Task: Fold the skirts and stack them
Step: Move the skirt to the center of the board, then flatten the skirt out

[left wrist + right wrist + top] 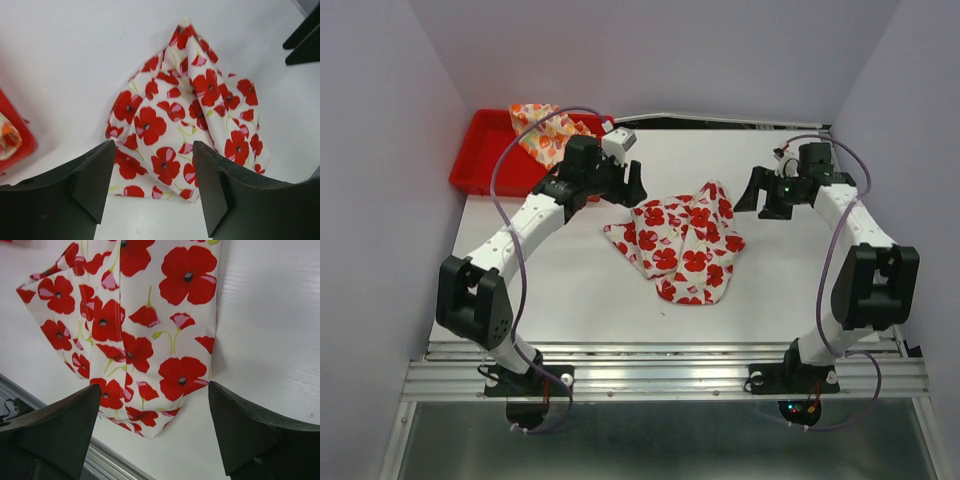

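White red-flowered cloth skirt [682, 243] crumpled on white surface [570, 290], between the claws. Left claw [628, 188], right claw [765, 198]: both spread wide, gripping nothing. Cream orange-speckled cloth skirt [545, 132] in red plastic tray [478, 168], far left.

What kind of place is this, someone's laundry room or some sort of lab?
Most likely a robot test bench in a lab, not a home: a left arm and right arm bolted to a metal rail, and a white table boxed in by plain walls.
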You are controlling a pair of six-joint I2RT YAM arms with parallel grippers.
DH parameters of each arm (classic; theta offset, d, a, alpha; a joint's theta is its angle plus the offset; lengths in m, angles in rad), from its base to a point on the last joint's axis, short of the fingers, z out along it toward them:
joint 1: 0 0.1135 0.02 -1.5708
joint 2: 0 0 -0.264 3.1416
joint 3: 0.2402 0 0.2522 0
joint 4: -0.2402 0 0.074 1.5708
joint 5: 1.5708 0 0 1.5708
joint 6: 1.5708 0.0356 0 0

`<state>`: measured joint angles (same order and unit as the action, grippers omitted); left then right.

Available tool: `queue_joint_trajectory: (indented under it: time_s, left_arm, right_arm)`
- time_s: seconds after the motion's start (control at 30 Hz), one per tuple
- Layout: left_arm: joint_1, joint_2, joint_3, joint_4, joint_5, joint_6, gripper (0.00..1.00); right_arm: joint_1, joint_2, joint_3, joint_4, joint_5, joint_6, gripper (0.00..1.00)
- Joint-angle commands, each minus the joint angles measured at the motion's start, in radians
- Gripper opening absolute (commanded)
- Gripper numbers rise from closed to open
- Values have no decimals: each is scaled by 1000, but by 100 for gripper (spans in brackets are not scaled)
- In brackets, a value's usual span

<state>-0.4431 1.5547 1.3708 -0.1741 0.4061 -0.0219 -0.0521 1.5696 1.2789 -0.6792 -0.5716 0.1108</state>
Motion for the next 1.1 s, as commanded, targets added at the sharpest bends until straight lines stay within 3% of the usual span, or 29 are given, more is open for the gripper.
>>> queue_joint_trajectory:
  time_s: [0.0,0.3,0.73,0.83,0.87,1.03,1.07]
  left_arm:
    - [-19,1,-111,56,4,-69,73]
    - [-19,64,-165,85,-18,-98,80]
    - [-19,237,-82,96,-6,-147,71]
    - [-16,260,-69,96,-21,-147,64]
    - [-11,268,-67,96,-26,-148,61]
    - [26,280,-58,97,-29,-151,33]
    - [40,278,-53,97,-23,-148,21]
  right_arm:
    - [-5,136,91,142,-13,113,91]
    - [23,385,240,268,-59,202,90]
    - [70,635,424,306,-70,254,86]
    - [70,665,438,313,-62,254,80]
    - [70,670,442,314,-60,251,72]
    - [70,639,433,316,-57,233,42]
    - [70,627,424,316,-53,221,36]
